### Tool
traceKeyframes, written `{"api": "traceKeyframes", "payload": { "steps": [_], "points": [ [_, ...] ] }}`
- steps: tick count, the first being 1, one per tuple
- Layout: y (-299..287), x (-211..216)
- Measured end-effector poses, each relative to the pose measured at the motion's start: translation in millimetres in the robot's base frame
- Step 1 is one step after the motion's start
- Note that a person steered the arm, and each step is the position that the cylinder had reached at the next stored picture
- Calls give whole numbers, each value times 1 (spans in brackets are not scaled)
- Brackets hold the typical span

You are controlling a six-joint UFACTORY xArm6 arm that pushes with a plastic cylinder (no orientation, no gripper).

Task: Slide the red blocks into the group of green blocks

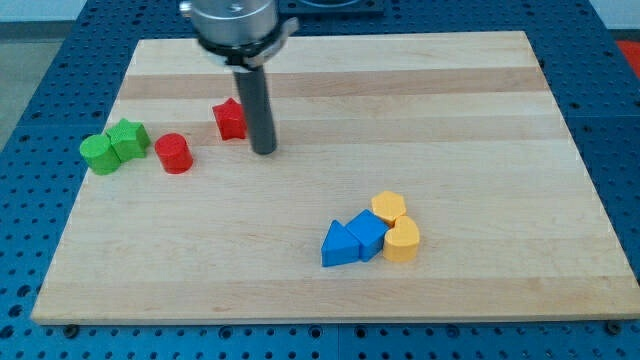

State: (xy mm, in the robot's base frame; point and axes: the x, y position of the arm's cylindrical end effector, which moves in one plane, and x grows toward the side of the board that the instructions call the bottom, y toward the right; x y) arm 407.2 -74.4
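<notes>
Camera view: wooden surface (330, 285) on a blue perforated base (40, 60). No claw on this arm, so nothing to read as apart or together; it ends in a dark rod, and my tip (264, 151) sits on the surface in the upper left part, nearer the top edge than the bottom.

Red blocks: a red star-like block (230, 119) lies just beside the rod on its left, touching it or nearly so; can't tell which. A red cylinder (174, 153) lies further toward the left edge and slightly lower, apart from the red star-like block and well left of my tip.

Green group: two green blocks touching each other close to the left edge, about a third of the way down from the top. The green star-like block (128, 138) is on the right of the pair, the rounder green block (99, 154) on the left, almost at the edge. The red cylinder is near the green star-like block, with a small gap between them.

Other cluster, right of centre toward the bottom edge, well apart from my tip: blue triangular block (339, 246), blue cube (368, 236), yellow hexagonal block (389, 208), yellow rounded block (401, 241), all packed together and touching.
</notes>
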Motion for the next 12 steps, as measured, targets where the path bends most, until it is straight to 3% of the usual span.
{"api": "traceKeyframes", "payload": {
  "steps": [2, 3, 6, 7, 9, 12],
  "points": [
    [-5, -54],
    [-28, -55],
    [-93, -15],
    [-93, -14],
    [-80, 41],
    [-138, 49]
  ]
}}
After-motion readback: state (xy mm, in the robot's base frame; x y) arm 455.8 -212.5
